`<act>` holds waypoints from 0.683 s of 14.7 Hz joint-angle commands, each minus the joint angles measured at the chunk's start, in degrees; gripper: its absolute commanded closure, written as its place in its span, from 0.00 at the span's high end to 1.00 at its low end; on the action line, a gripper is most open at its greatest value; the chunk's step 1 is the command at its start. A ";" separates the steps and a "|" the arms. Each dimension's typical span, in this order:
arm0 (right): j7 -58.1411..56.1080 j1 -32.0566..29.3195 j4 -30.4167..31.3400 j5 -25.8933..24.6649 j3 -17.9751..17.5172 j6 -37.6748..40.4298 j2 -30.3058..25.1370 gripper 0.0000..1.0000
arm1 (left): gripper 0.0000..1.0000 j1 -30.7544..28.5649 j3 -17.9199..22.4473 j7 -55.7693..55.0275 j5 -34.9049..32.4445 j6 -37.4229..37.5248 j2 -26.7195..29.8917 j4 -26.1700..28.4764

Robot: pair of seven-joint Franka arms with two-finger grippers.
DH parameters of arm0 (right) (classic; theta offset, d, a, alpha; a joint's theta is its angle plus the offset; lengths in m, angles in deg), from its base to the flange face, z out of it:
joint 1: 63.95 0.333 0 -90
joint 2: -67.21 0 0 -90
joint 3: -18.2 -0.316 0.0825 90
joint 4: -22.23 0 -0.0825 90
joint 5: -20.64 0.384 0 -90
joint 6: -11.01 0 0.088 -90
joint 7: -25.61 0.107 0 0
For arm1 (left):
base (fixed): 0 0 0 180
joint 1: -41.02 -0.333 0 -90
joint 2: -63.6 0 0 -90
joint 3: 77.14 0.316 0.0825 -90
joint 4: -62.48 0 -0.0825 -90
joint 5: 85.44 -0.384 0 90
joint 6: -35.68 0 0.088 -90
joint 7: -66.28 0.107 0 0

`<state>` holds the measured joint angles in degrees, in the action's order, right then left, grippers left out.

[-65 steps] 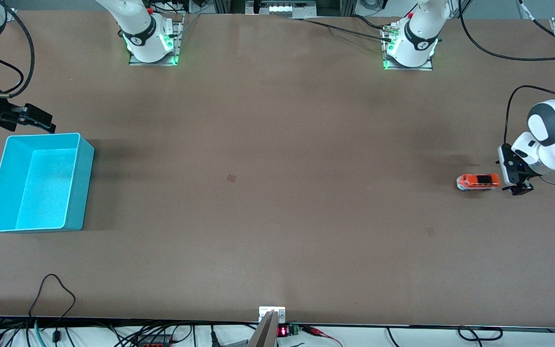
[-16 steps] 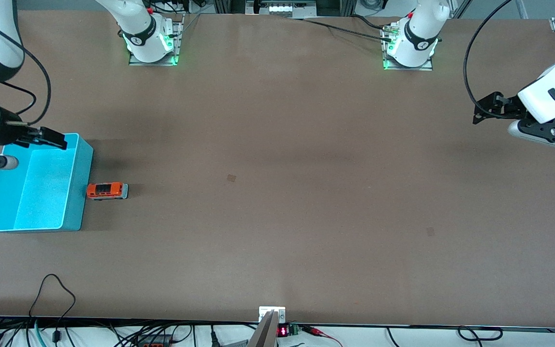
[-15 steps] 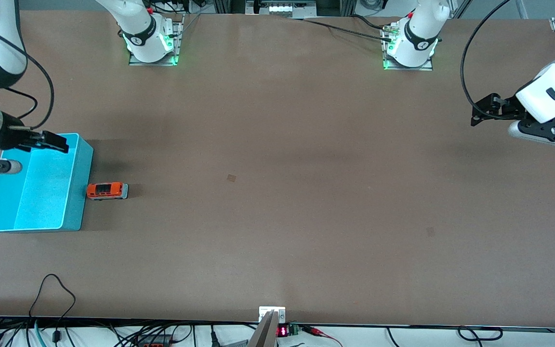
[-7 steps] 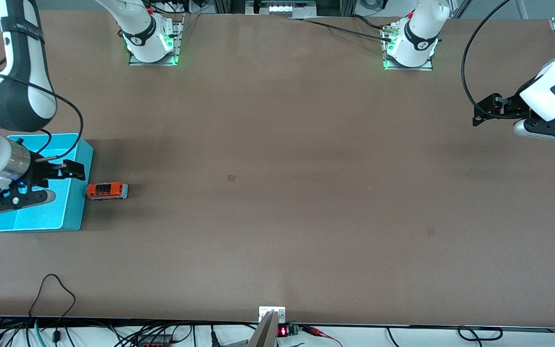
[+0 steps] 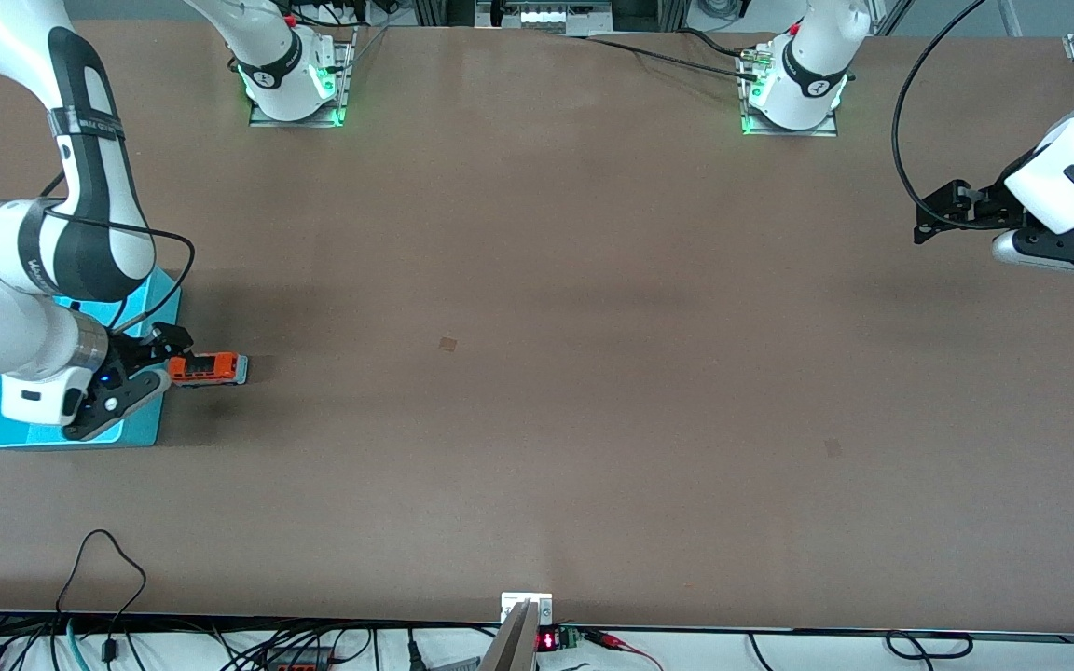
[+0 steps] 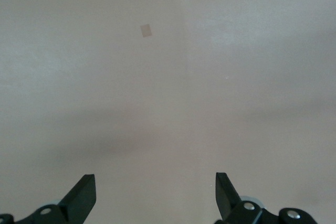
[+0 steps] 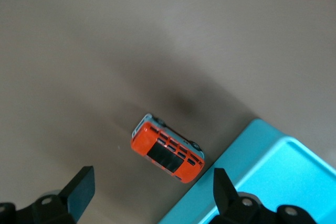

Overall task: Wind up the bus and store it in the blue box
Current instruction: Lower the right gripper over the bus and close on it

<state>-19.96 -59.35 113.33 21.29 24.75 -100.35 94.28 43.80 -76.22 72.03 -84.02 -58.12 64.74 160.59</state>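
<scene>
Bus (image 5: 208,368) sits just beside blue box (image 5: 160,296), right gripper (image 5: 167,347) spread above it; left gripper (image 5: 921,226) spread, waiting well apart.

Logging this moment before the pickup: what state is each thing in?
bus: upright on the table, against the blue box's outer wall, ungripped.
blue box: open-topped, bus not inside.
right pincer: open, above the bus.
left pincer: open, waiting over bare table.
</scene>
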 commanded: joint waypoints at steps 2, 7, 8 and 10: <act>-19.68 -1.17 7.41 0.94 -0.04 -6.13 -0.96 1.00 | 1.00 0.38 0.05 -0.56 0.78 0.89 0.45 -0.90; -32.01 -2.05 8.48 0.68 -0.04 -10.45 1.93 1.00 | 1.00 0.65 0.05 -0.47 0.78 3.09 0.45 -1.61; -35.08 -2.05 8.57 0.85 -0.04 -11.85 2.38 1.00 | 1.00 0.65 0.05 -0.38 0.78 5.09 0.54 -1.87; -40.71 -2.05 8.74 0.94 -0.04 -14.41 3.52 1.00 | 1.00 0.82 -0.04 -0.38 0.78 7.31 0.54 -2.83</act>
<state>-54.51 -60.86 121.46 21.35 24.99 -112.21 97.10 44.18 -76.35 71.98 -84.02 -53.50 64.78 159.35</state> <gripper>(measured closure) 0.000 0.000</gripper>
